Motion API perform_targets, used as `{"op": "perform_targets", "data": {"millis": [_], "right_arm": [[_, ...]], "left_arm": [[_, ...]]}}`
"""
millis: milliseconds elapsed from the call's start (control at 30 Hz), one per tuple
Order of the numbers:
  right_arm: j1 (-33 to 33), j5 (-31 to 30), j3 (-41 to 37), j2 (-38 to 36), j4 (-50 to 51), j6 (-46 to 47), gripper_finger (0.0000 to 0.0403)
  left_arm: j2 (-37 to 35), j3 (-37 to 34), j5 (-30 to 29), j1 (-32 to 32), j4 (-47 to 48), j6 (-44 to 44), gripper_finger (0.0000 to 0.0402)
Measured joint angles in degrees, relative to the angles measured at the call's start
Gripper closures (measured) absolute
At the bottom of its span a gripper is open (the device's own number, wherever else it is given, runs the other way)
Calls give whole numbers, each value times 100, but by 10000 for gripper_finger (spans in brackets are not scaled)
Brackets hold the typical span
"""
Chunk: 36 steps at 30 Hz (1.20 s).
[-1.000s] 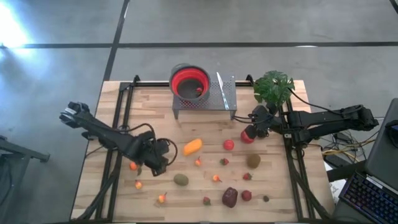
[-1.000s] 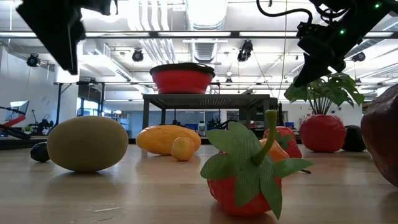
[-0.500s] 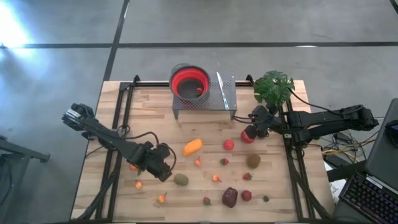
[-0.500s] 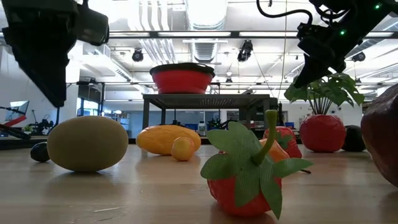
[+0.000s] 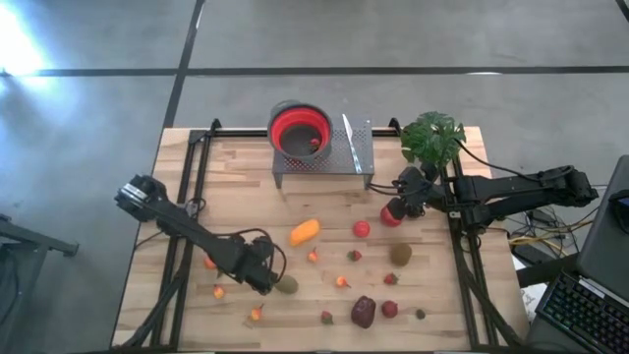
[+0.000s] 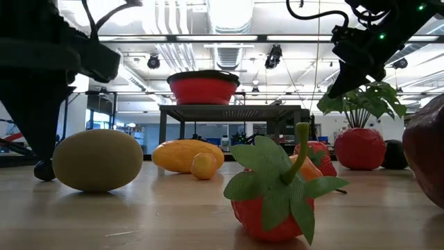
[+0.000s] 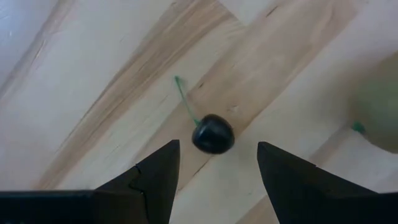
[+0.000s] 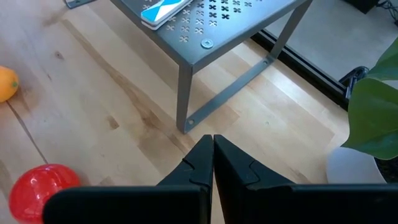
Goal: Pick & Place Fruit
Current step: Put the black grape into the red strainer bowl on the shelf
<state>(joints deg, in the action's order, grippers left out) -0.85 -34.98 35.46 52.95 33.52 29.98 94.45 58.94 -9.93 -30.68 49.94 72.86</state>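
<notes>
I have the left gripper (image 7: 212, 163) low over the wooden table (image 5: 246, 162), jaws parted and empty, with a small dark cherry (image 7: 212, 133) on a thin green stem lying just ahead of the fingertips and centred on the gap. A greenish kiwi (image 5: 286, 284) sits just beside the gripper on its inner side; its edge creeps into the wrist view. I judge this as the approach step of a pick: the fruit is lined up but not yet between the fingers. Next I would need to ease forward and down until the cherry sits between the pads, then close gently, since something that round may roll away or squirt out.

The right gripper (image 8: 212, 149) waits with its fingers pressed together, holding nothing, near the leg of the metal stand (image 8: 205, 37); a red apple (image 8: 37, 190) lies just off to one side of it.

I can read no writing; a blue-and-white item on the stand shows no legible label.
</notes>
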Motion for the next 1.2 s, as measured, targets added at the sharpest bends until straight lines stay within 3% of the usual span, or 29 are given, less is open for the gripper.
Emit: {"op": "perform_targets", "data": {"millis": [700,1200], "right_arm": [[-1,1,-76,2,-1,66,394],[-1,1,-78,2,-1,66,394]], "left_arm": [[508,-9,-277,5,-176,17,184],[510,-9,-180,7,-143,-35,281]]}}
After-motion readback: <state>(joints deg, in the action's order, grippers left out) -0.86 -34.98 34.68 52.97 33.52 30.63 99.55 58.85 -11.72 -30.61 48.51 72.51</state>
